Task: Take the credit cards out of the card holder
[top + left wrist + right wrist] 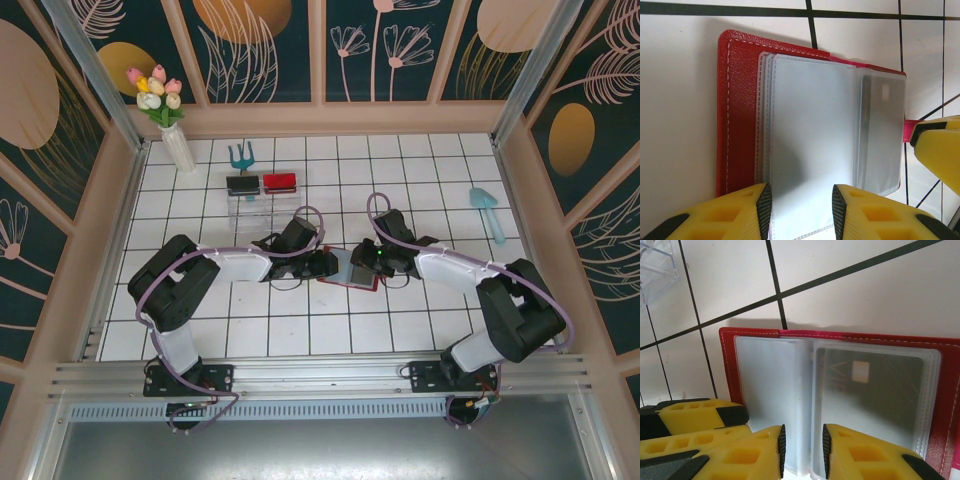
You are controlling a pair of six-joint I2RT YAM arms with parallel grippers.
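Card holder (349,268) — open flat, long axis left-right

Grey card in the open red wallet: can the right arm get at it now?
Probably yes: the right gripper hangs just beside the grey card in the open card holder, though a clear sleeve covers it.
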